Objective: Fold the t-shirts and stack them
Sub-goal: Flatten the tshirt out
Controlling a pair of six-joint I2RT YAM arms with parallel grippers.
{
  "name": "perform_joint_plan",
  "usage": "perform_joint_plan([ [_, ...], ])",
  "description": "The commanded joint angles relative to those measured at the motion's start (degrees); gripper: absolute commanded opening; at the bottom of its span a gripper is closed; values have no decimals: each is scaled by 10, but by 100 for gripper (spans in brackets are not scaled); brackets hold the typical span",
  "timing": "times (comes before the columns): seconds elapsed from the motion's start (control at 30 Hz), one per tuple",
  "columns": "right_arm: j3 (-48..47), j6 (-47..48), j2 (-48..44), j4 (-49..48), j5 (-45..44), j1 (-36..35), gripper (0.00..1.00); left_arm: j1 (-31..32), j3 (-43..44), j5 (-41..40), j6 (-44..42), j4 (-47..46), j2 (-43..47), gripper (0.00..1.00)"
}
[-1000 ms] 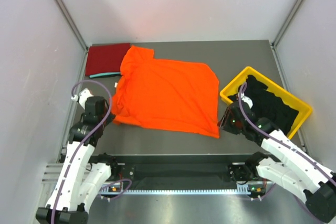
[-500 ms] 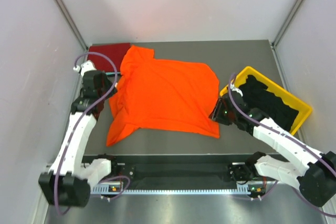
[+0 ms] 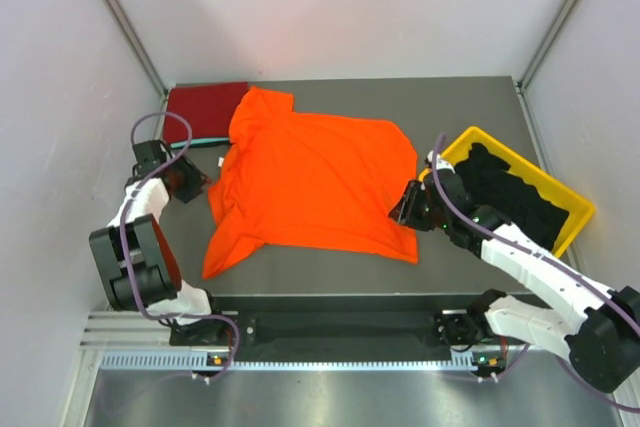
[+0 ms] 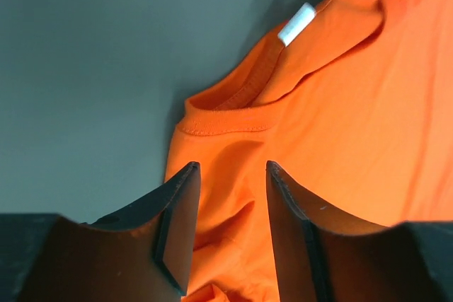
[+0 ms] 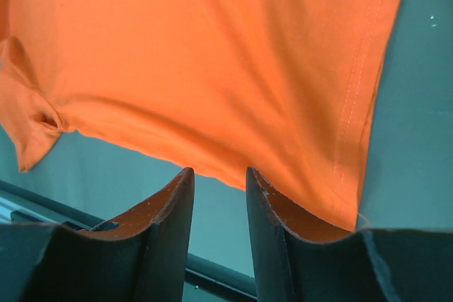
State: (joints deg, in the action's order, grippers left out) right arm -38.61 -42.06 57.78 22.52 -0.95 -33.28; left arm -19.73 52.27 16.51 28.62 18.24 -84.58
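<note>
Grey table [image 3: 450, 107]; orange shirt [image 3: 320, 182] lies spread mid-table, unfolded, and its near sleeve [image 3: 225, 252] is bunched. Beside its far sleeve lies the dark red shirt [image 3: 205, 109], folded. Past its hem [image 5: 354, 104], black shirts [image 3: 510, 192] sit in the bin [image 3: 452, 152]. We see the left gripper [image 4: 231, 171] by the collar [image 4: 226, 122], jaws apart, empty. Over the hem, the right gripper [image 5: 218, 175] is also released, nothing between the fingers. We judge this is flattening before the first fold. Next move calls for pinching the collar side and hem, then pulling taut to smooth that sleeve.
</note>
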Motion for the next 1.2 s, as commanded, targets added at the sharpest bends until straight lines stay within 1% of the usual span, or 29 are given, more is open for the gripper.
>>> perform_joint_plan([
  [0.0,-11,15,11,-36,7,-6,36,0,-14,35,-20,-46,-33,47],
  [0.13,-15,17,18,-35,7,-6,36,0,-41,1,-31,-59,-49,47],
  [0.23,-12,18,12,-35,2,-6,36,-1,-55,0,-22,-79,-66,46],
  [0.5,-15,16,11,-35,1,-6,36,-1,-38,-41,-15,-87,-101,42],
  [0.53,-16,16,11,-34,1,-6,36,-1,-36,-42,-20,-88,-100,35],
  [0.57,-15,17,10,-33,1,-6,36,0,-34,-40,-23,-87,-97,32],
  [0.6,-15,17,9,-33,-2,-7,36,0,-30,-40,-24,-87,-94,26],
  [0.63,-13,17,8,-34,-4,-6,36,0,-29,-40,-28,-87,-88,13],
  [0.67,-13,17,8,-34,-5,-7,36,2,-27,-39,-30,-87,-72,5],
  [0.7,-12,17,8,-35,-6,-6,36,12,-23,-57,-34,-81,-62,0],
  [0.77,-11,15,9,-35,-7,-6,36,28,-14,-86,-49,-66,-32,0],
  [0.8,-10,15,10,-37,-7,-6,36,49,-1,-131,-60,-45,-25,0],
  [0.9,-6,11,16,-40,-7,-6,36,86,17,-195,-71,-20,-5,0],
  [0.93,-4,9,18,-39,-8,-6,36,93,19,-228,-67,-8,-2,0],
  [1.03,-2,3,28,-33,-14,-6,36,102,11,-275,-54,6,5,0],
  [1.1,-5,-7,33,-9,-21,-6,36,101,4,-300,-47,11,5,0],
  [1.17,-9,-42,33,15,-47,-6,37,102,0,-330,-38,13,9,0],
])
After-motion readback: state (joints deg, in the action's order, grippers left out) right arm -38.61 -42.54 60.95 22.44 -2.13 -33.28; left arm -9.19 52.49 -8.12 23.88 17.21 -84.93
